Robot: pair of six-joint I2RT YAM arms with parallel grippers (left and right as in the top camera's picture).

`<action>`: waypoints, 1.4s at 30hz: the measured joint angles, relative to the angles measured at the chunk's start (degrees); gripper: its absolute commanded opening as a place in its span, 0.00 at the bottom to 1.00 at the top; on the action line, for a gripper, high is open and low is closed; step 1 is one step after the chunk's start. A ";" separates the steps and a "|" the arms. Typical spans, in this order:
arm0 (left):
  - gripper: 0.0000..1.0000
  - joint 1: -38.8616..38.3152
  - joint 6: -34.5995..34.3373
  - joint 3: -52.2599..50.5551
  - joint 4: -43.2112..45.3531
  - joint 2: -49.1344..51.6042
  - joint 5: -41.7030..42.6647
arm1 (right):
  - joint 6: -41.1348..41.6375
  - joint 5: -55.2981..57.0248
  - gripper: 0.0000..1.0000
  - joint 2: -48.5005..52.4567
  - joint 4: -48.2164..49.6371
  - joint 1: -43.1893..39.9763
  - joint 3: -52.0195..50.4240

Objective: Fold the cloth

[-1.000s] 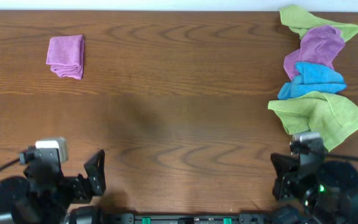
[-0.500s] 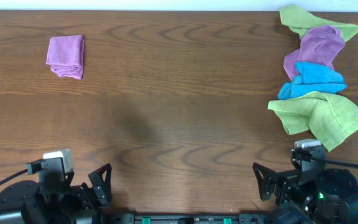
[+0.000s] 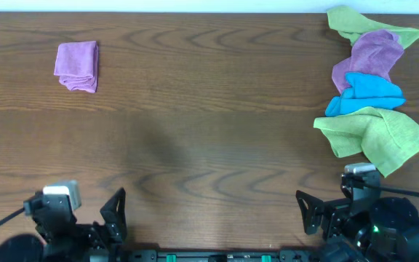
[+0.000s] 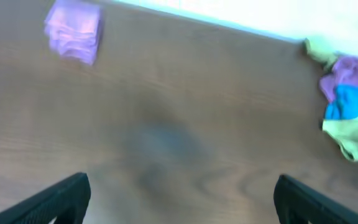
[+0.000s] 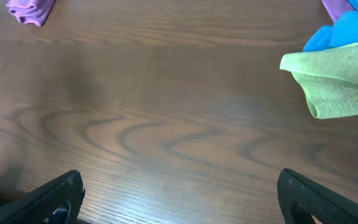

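Observation:
The cloth point(image 3: 77, 65) lies folded into a small purple-magenta packet at the far left of the wooden table. The left wrist view shows the cloth point(image 4: 73, 30) at top left, and the right wrist view catches only a part of the cloth point(image 5: 30, 9) at its upper edge. My left gripper point(image 3: 86, 224) sits at the near edge, open, far from it. My right gripper point(image 3: 333, 217) is at the near right, also open. Bare wood shows between the left gripper's point(image 4: 182, 199) jaws and between the right gripper's point(image 5: 182, 196) jaws.
A pile of cloths lies along the right side: a green cloth point(image 3: 373, 135) nearest my right arm, a blue one point(image 3: 366, 94), a crumpled mauve one point(image 3: 373, 54) and another green one point(image 3: 362, 25) at the back. The near green cloth point(image 5: 334, 81) is ahead and right of the right gripper.
My right gripper has opened wide and drawn back from the green cloth toward the near edge. The left arm has shifted slightly at the near edge. The cloths have not moved.

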 measured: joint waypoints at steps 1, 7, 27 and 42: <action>0.95 -0.57 1.51 -1.31 1.99 -1.44 -0.31 | 0.00 0.00 0.99 0.00 0.02 0.00 0.00; 0.95 -1.64 13.18 -13.16 12.26 -8.70 -0.94 | 0.07 0.02 0.99 0.00 0.02 0.00 -0.02; 0.95 -3.61 19.23 -49.94 35.76 -17.77 1.03 | 0.17 0.02 0.99 0.00 0.00 0.00 -0.04; 0.95 -3.65 16.59 -53.90 39.30 -19.50 0.44 | 0.17 0.02 0.99 0.00 0.00 0.00 -0.04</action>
